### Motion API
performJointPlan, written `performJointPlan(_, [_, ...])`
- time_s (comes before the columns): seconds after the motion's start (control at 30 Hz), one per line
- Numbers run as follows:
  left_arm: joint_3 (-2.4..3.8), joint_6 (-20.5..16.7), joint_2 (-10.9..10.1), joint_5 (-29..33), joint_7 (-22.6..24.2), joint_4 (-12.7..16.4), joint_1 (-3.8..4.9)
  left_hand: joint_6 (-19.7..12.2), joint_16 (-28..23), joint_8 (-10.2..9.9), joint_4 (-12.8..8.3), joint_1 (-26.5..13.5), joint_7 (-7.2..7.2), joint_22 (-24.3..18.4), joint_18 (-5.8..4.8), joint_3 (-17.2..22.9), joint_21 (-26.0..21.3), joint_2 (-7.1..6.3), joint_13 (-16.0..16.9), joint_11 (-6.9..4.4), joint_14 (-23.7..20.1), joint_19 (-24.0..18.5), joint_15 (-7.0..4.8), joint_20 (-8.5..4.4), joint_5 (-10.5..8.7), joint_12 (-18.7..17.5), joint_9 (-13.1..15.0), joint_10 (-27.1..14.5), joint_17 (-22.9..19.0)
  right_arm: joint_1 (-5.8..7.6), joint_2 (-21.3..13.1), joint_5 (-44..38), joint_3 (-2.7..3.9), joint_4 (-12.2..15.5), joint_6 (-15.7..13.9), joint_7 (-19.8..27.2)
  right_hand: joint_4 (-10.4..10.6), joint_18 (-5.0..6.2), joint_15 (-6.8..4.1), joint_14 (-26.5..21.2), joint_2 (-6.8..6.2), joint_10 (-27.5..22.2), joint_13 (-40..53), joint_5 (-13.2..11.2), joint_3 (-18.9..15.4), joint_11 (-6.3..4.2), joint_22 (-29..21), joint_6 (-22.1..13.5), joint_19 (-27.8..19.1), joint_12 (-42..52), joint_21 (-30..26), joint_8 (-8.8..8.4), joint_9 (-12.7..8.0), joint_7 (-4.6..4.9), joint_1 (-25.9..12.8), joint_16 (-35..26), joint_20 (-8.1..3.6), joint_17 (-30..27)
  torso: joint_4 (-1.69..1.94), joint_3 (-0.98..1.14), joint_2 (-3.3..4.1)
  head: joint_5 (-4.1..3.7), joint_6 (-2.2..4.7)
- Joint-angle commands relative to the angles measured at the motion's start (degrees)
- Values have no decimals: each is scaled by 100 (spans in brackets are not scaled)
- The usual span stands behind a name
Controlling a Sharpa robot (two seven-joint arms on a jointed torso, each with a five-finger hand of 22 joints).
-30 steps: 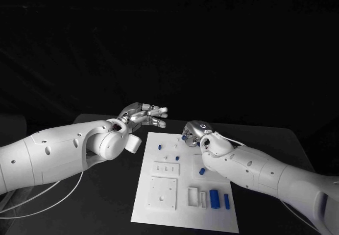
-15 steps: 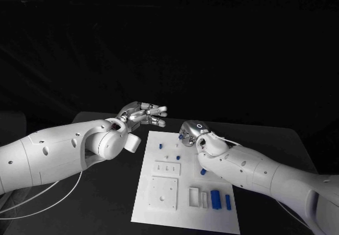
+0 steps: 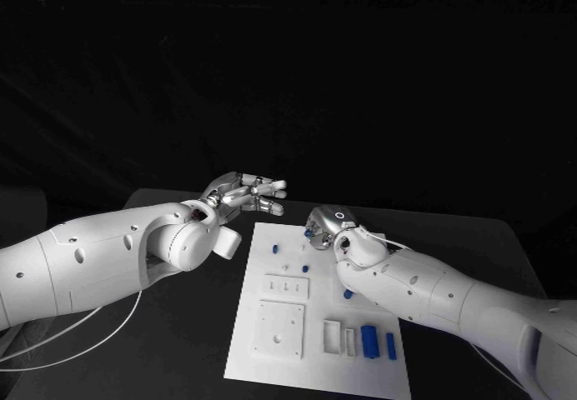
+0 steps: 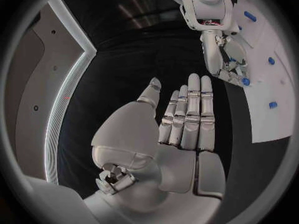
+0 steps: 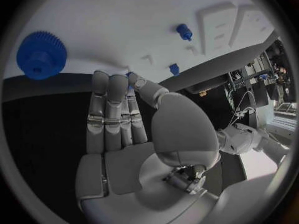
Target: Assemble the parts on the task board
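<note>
Right hand (image 3: 323,225) sits at the board's (image 3: 277,333) far edge, fingers pinching a small blue part (image 4: 245,81), likely to seat it. Left hand (image 3: 247,195) hovers off the board, fingers straight and holding nothing. Right wrist view adds a blue gear (image 5: 40,55) lying on the board.

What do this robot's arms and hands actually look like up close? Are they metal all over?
Not all over. Both arms wear smooth, rounded white shells dotted with small dark screw holes. A thin white cable loops under the left arm. The left hand and right hand are silver metal, with segmented fingers and smooth pale palm pads. A small white ring marks the right hand's back.
</note>
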Motion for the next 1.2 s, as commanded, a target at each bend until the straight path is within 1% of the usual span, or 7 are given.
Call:
performJointPlan(0.03, [5,91,19,-33,37,6,10,-11,-36,-14,-30,-24,2,-5,-64,-3,-12,39,8,19,14,-32,4,13,23,-5,2,26,-3,-8,22,-46,-4,-34,-28,-49,-4,6,-44,-5,28,41,7,23,18,-5,5,68,33,31,-35,19,26,-47,31,1,7,-5,11,6,15,18,-9])
performJointPlan(0.27, [5,95,32,-34,34,0,11,-11,-36,-14,-30,-24,2,-5,-64,-3,-12,39,8,19,14,-32,4,13,23,-5,2,26,-3,-8,42,-33,-4,-76,-10,-49,-7,9,-42,-9,23,39,8,30,25,-4,53,62,51,32,-87,19,26,-46,28,4,9,-10,21,7,13,22,-4])
performJointPlan(0.4, [5,95,36,-34,32,-1,11,-11,-36,-14,-30,-24,2,-5,-64,-3,-12,39,8,19,14,-32,4,13,23,-5,2,26,-3,-8,48,-6,-4,-102,21,-36,-7,10,-42,-10,20,36,8,33,26,-3,64,59,55,31,-101,18,26,-45,27,4,9,-12,11,4,15,34,-6])
performJointPlan(0.6, [5,94,37,-35,30,-3,12,-11,-36,-14,-30,-24,2,-5,-64,-3,-12,39,8,19,14,-32,4,13,23,-5,2,26,-3,-8,55,39,-6,-90,80,0,-4,11,-41,-11,21,32,8,45,25,-2,80,57,61,31,-126,19,27,-45,20,2,11,-16,7,1,16,36,-20])
performJointPlan(0.83, [5,126,28,-35,35,12,22,-14,-37,-15,-33,-18,3,-17,-64,-7,-2,31,8,21,12,-34,5,13,22,-7,1,16,-3,-9,53,92,-7,-72,115,29,-11,13,-41,-9,32,31,8,47,18,-1,113,51,80,31,-179,18,27,-44,21,1,12,-22,8,-2,15,30,-75])
performJointPlan(1.07, [5,130,21,-35,35,11,26,-14,-37,-15,-33,-18,3,-17,-64,-7,-2,31,8,21,12,-34,5,13,22,-7,1,16,-3,-12,52,107,-7,-81,115,24,-20,17,-41,-11,36,27,7,51,29,1,132,49,89,31,-197,18,27,-43,20,1,11,-24,-3,3,10,35,-83])
performJointPlan(1.2, [5,136,20,-35,33,16,27,-14,-37,-15,-33,-18,3,-17,-64,-7,-2,31,8,21,12,-34,5,13,22,-7,1,16,-3,-14,52,112,-8,-72,101,27,-20,19,-40,-11,33,27,7,56,30,1,144,51,93,31,-209,19,28,-42,12,0,13,-25,6,2,15,39,-80])
